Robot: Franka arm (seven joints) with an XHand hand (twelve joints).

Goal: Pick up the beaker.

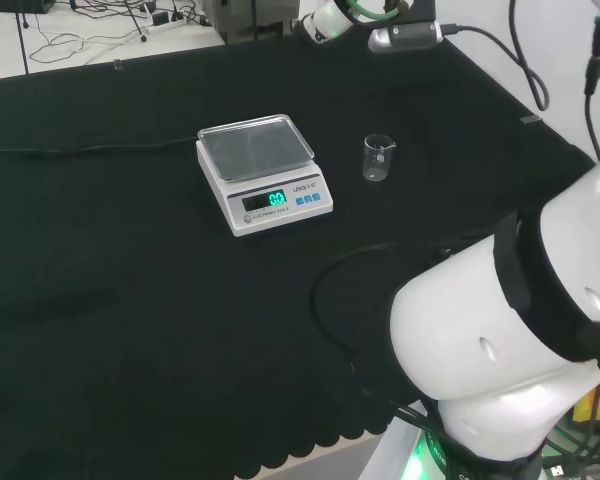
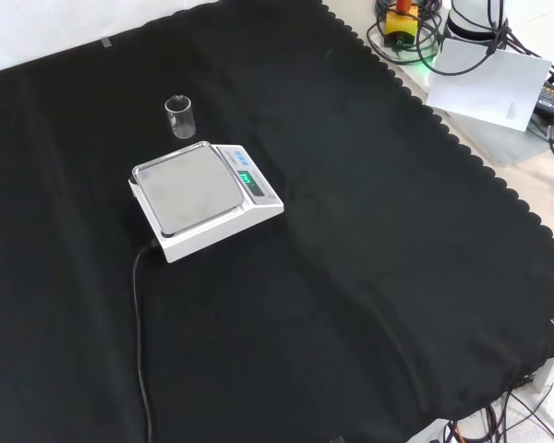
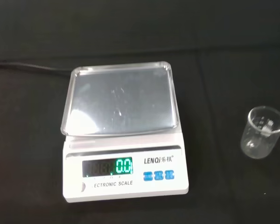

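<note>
A small clear glass beaker (image 1: pixel 377 158) stands upright on the black cloth (image 1: pixel 130 300), just right of the white electronic scale with a steel pan (image 1: pixel 263 172) in the head view, apart from it. I cannot tell the hand's state.

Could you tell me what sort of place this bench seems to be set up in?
Probably a laboratory or robotics test bench. An electronic scale with a metal pan stands on the black cloth, a small clear glass beaker stands upright beside it, apart from it, and loose cables lie off the bench edge.
</note>
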